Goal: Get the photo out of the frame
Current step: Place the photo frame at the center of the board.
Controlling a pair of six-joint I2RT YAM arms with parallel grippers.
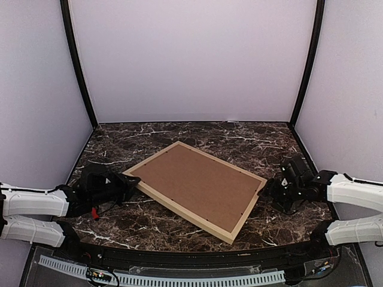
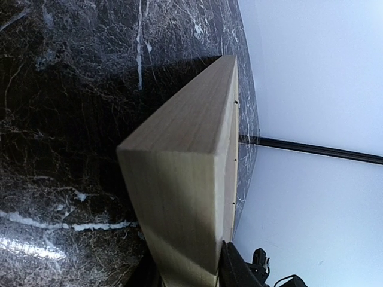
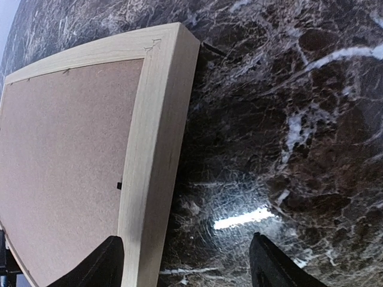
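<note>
Lying on dark marble table amid pale walls, frame gripped by left pincer, right pincer agape

Frame back-up mid-table, board in it; left gripper at left corner, right gripper at right.

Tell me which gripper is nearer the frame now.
Left. The left gripper has the left corner of the frame between its fingers, apparently gripped. The right gripper stands open astride its right edge; contact isn't clear.
</note>
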